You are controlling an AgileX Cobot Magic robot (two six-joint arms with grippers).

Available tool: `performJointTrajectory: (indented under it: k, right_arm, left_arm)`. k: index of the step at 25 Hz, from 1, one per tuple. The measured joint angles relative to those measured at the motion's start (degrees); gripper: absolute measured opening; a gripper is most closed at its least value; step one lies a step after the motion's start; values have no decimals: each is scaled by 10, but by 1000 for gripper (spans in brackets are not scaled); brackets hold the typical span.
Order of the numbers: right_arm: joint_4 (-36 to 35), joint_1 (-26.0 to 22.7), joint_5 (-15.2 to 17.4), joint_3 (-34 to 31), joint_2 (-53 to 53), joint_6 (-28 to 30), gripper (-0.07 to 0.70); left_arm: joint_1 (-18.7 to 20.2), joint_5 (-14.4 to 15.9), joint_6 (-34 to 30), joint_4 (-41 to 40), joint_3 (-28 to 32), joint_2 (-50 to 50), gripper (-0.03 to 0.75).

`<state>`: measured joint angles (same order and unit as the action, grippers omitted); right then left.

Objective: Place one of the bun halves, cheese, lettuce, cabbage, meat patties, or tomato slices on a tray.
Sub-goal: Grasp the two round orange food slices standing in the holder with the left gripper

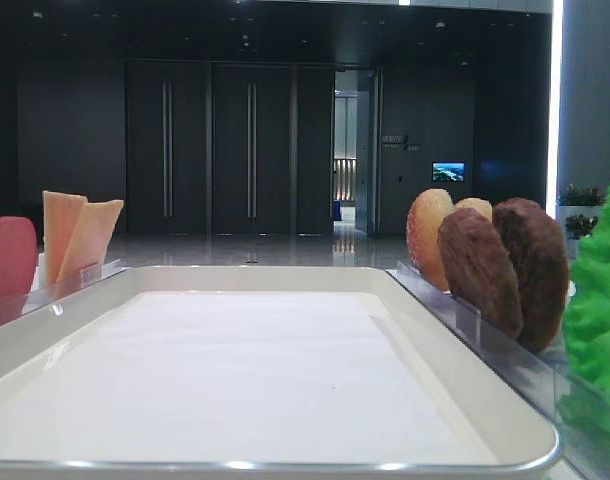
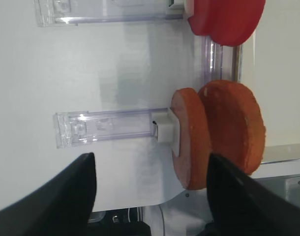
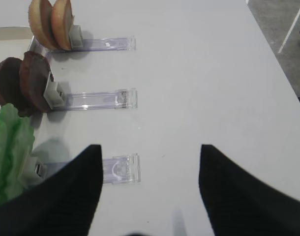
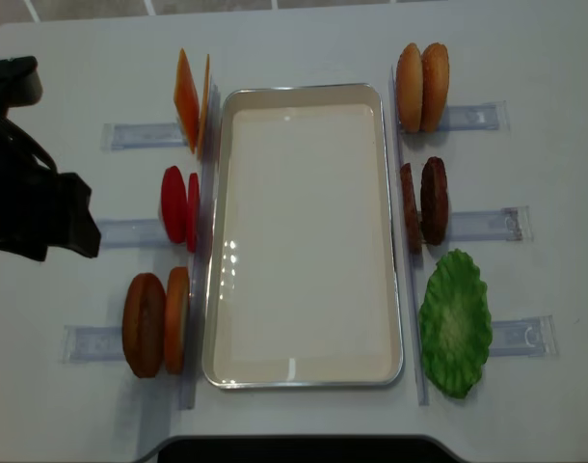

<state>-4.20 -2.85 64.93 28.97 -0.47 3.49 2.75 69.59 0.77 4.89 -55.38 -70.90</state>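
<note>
White glossy-rimmed tray, paper-lined

White tray, green lettuce, red tomato slices, dark brown meat patties.

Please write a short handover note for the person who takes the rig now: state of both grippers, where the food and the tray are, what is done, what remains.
Left gripper: open, holding nothing, hovering by the bun halves on the tray's left side.
Right gripper: open, holding nothing, over bare table beside the lettuce.
Tray: in the middle of the table, nothing on its liner.
Left of the tray, standing in clear holders: cheese, tomato slices, then those bun halves. Right of it: a second pair of buns, meat patties, then the lettuce.
Done: nothing placed.
Left: pick one item and set it on the tray.
</note>
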Motion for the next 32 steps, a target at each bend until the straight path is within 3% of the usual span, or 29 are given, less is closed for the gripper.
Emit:
performJointTrajectory:
  k: [4,9,27,32]
  right_arm:
    - [0,0,0,0,0,0,412]
    - [0,0,0,0,0,0,412]
    - [0,0,0,0,0,0,412]
    - [0,0,0,0,0,0,412]
  left_arm:
    - [0,-1,2,14,0,0,534]
    - [7,-4,49,13,0,0,534]
    - [271,-32,298,-41,0,-13,534]
    - [305,-32,335,-54,0,-29,534]
